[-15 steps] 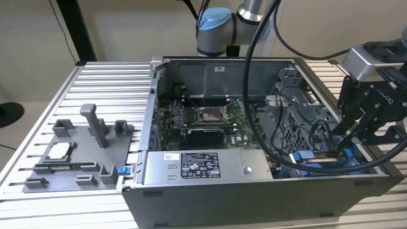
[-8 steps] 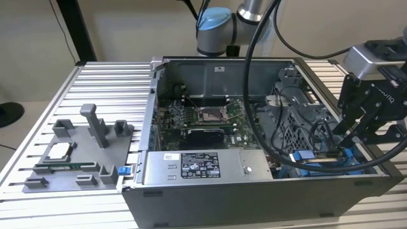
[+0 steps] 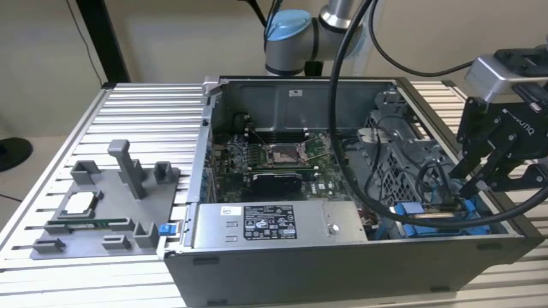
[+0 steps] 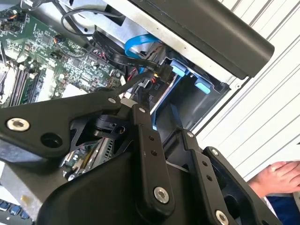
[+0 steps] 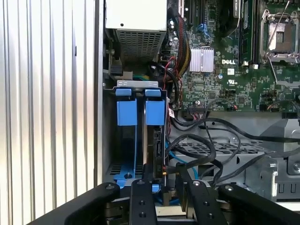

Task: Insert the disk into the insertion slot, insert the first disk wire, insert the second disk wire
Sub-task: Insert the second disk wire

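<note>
The disk [image 5: 155, 145] stands on its edge in the insertion slot [image 5: 139, 84], the bay with two blue tabs [image 5: 126, 110] and dark metal walls. In the exterior view the disk's top edge [image 3: 437, 215] shows between blue parts at the case's front right corner. My black gripper [image 5: 163, 176] hangs over the end of the disk far from the blue tabs, one finger on each side, open. It also shows from outside as the gripper [image 3: 479, 189] and from the second wrist view as the gripper [image 4: 161, 122]. Loose black wires [image 5: 206, 150] loop right beside the bay.
The open case holds a grey power-supply box [image 3: 256, 224] and a motherboard [image 3: 274, 160]. A blue cable [image 4: 140, 42] curls near the bay. A grey fixture tray [image 3: 111, 205] lies on the slatted table at the exterior view's left. A person's hand [image 4: 276, 178] rests outside the case.
</note>
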`<state>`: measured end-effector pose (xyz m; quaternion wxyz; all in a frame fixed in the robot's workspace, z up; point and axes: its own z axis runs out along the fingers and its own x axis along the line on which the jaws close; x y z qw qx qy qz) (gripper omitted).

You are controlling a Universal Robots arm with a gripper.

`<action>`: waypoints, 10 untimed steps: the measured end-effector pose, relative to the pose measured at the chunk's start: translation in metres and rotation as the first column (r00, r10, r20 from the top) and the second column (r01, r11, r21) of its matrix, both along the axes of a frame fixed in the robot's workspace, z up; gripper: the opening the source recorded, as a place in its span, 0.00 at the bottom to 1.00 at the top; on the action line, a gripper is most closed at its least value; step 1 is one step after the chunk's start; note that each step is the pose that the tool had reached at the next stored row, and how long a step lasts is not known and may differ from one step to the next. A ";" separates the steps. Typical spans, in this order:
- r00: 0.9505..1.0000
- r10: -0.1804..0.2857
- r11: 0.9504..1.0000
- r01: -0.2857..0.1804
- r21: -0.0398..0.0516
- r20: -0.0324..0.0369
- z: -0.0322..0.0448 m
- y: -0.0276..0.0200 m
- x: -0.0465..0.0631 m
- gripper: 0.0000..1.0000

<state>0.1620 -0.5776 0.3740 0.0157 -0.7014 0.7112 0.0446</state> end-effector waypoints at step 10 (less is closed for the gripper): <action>1.000 0.000 1.000 0.000 0.000 0.000 0.0001 0.0000 0.004 1.00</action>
